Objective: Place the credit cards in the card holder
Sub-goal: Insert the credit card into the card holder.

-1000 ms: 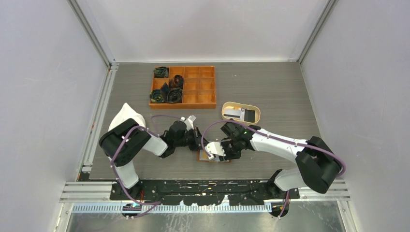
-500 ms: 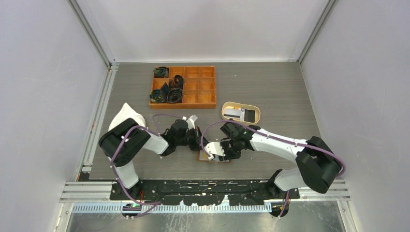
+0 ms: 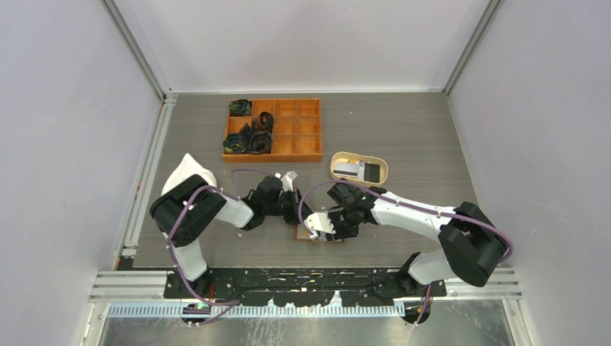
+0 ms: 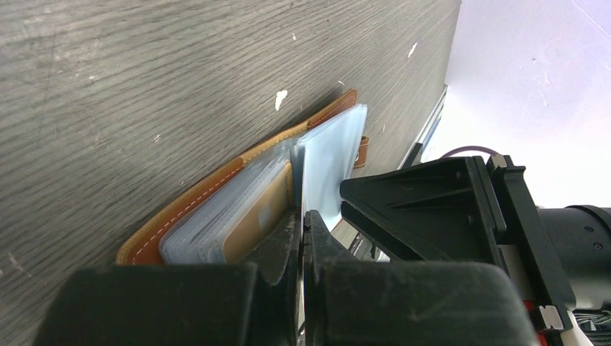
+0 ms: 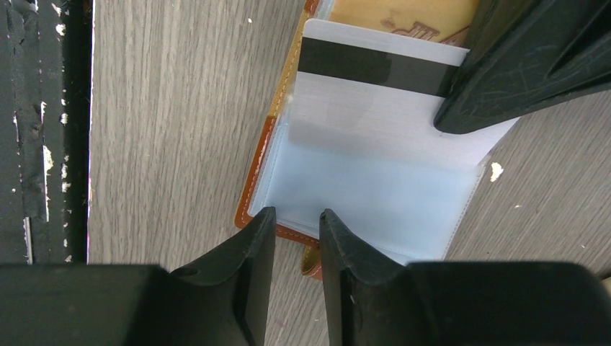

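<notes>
The brown card holder lies open at the table's near edge, between both grippers. My left gripper is shut on a white credit card with a dark stripe. The card's lower part sits inside a clear sleeve of the holder. In the left wrist view the holder shows its stacked sleeves, and my left gripper pinches the card's thin edge. My right gripper is open at the holder's right end, its fingertips either side of the snap tab. Two more cards, white-grey and black, lie in the tray.
An oval beige tray stands behind the right gripper. An orange compartmented box with dark rolled items on its left side stands at the back. The black table rail runs close to the holder.
The left arm has shifted slightly at the wrist while holding the card at the holder. The right arm has stayed put.
</notes>
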Action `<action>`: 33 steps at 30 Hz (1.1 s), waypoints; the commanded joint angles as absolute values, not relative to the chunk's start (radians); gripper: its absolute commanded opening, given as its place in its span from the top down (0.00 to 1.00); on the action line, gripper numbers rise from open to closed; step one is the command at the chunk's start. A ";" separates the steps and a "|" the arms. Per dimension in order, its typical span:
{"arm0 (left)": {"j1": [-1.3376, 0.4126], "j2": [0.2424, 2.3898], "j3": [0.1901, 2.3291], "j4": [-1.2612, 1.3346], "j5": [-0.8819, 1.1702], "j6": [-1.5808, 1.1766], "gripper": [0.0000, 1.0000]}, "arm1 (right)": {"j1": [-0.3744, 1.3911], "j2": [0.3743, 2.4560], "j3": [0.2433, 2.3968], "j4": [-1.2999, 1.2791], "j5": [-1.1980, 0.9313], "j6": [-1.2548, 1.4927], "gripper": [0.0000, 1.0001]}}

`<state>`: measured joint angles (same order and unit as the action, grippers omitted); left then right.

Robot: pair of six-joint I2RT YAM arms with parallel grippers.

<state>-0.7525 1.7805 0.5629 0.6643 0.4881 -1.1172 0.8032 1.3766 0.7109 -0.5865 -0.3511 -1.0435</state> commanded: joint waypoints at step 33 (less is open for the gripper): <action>-0.758 1.848 0.559 0.734 0.533 -1.118 1.00 | 0.811 1.333 0.763 -0.588 -0.372 -1.011 0.62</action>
<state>-0.7525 1.8233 0.5720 0.7174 0.5262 -1.1236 0.8059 1.3651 0.7277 -0.5922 -0.3531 -1.0172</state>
